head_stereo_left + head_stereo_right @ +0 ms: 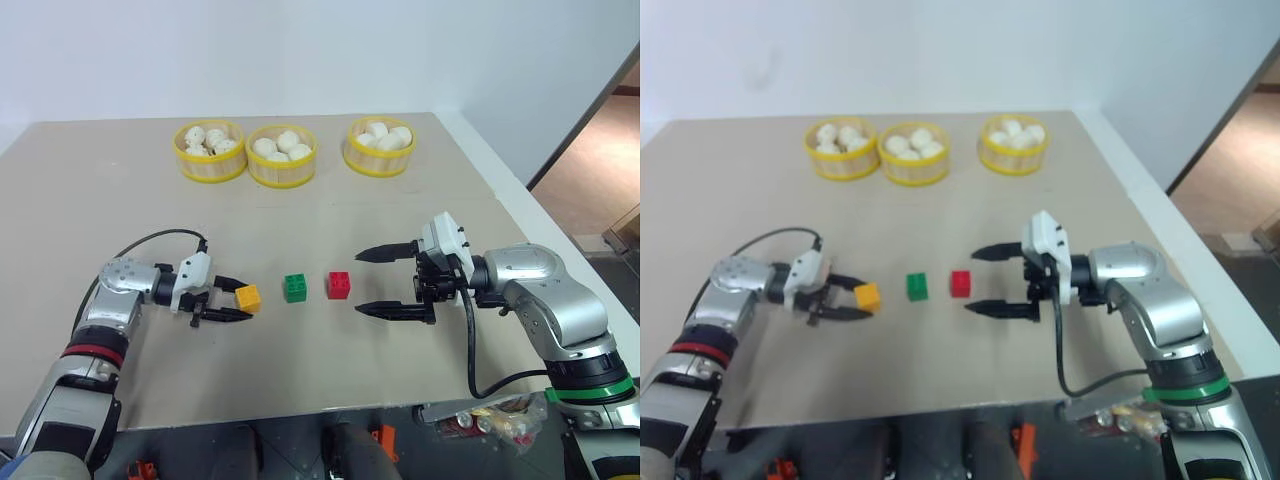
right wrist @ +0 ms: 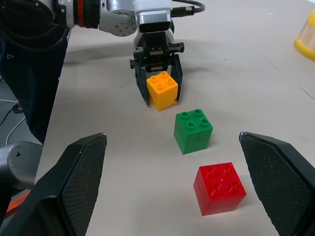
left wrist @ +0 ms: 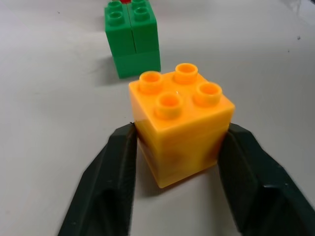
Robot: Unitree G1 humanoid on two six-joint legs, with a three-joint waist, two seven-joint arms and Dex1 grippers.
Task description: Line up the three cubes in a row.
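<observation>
The three cubes stand in a loose line on the tan table: the orange-yellow cube on the left, the green cube in the middle, the red cube on the right. My left gripper lies low on the table with its fingers close on either side of the orange-yellow cube, slightly parted from it, and the cube rests on the table. My right gripper hovers wide open just right of the red cube, holding nothing.
Three yellow round baskets of white buns stand along the far side of the table. The table's right edge runs close behind my right arm. Small clutter lies below the front edge.
</observation>
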